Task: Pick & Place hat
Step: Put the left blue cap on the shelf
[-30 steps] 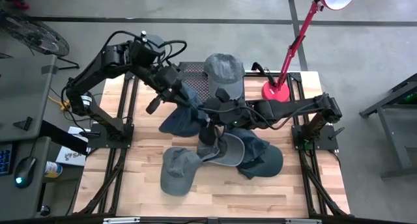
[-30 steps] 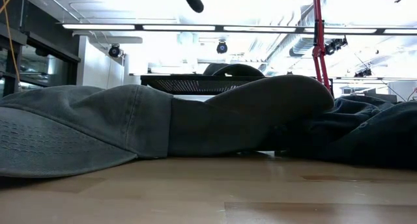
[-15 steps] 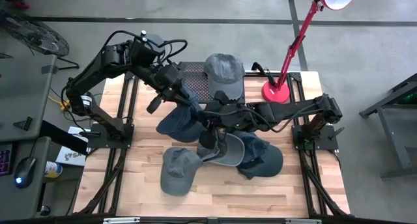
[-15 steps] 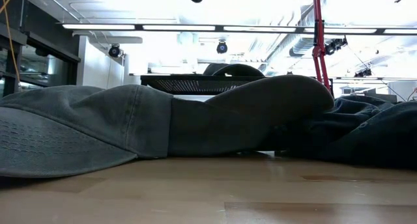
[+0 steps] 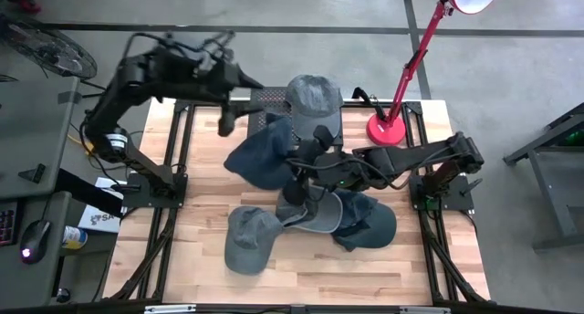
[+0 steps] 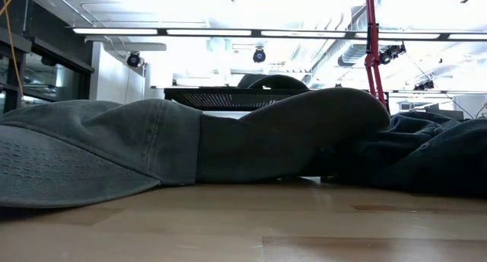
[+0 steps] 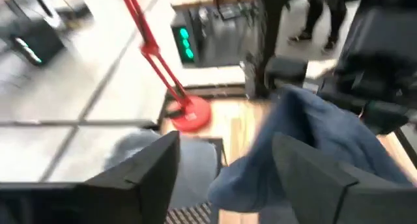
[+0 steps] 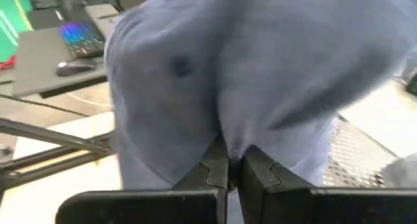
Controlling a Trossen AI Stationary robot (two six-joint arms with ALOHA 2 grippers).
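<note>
The right gripper (image 8: 228, 164) pinches the blue cap (image 5: 265, 154) aloft near the table's (image 5: 201, 268) far-edge mesh tray (image 5: 266, 99); the left gripper (image 7: 221, 162), fingers spread, holds nothing. Picked, not placed.

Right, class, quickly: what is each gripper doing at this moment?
Left gripper: open, holding nothing, raised near the table's back edge.
Right gripper: shut on the blue hat, lifted mid-table.

Lab/workshop: concrete floor (image 5: 274, 8), ceiling strip lights (image 6: 251, 31), keyboard (image 8: 78, 38).
</note>
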